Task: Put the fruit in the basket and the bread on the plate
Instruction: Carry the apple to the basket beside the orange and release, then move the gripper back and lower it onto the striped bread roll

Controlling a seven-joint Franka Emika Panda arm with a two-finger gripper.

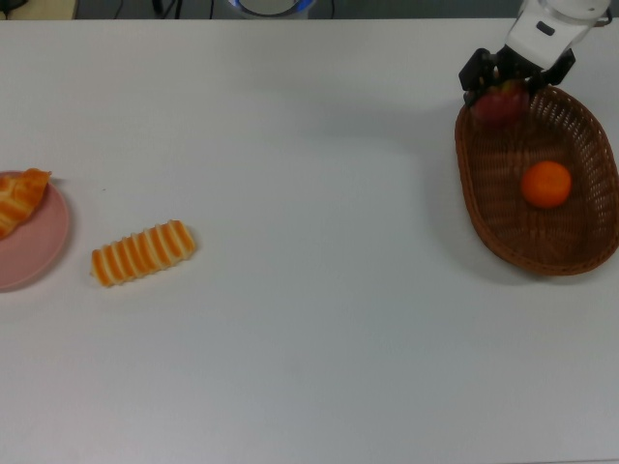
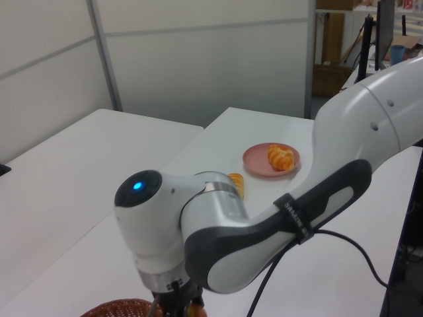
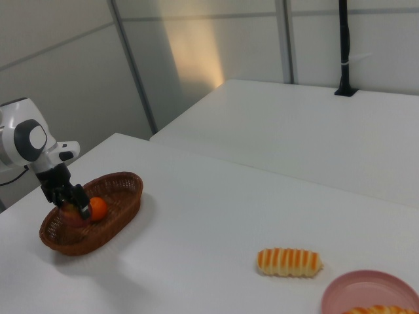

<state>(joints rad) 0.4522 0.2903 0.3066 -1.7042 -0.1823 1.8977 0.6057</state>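
Gripper (image 1: 501, 85): opening around the apple (image 1: 500, 102), carried above the basket's (image 1: 571, 253) rim at about 11 o'clock of the basket in the top view. In the right view the apple (image 3: 71, 214) hung low inside the basket (image 3: 118, 210), just beside the orange (image 3: 97, 208); whether it touched the weave could not be told.

Step in hand, as judged: delivery of the second fruit. The apple appeared past the rim, now being let go. Next move would call for a straight lift clear of the wicker wall. Risk, as judged: the apple could roll against the orange (image 1: 546, 184), which lay near the basket's middle.

Ridged loaf (image 1: 143, 252): on the bare table (image 1: 309, 338), well apart from the basket, toward 9 o'clock in the top view and just beside the plate (image 1: 37, 246) but not on it. This item remained to be moved.

Braided loaf (image 1: 19, 197): resting on the plate at the top view's left edge, partly cut off by the frame. In the left view it (image 2: 280, 157) sat within the plate's (image 2: 254, 159) rim.

Obstructions: none seen on the table between the basket and the ridged loaf. The arm's cable (image 2: 344, 246) trailed behind in the left view, clear of the task items.

Surroundings, far: grey partition walls (image 3: 196, 52) and a second white table (image 3: 314, 124) behind.
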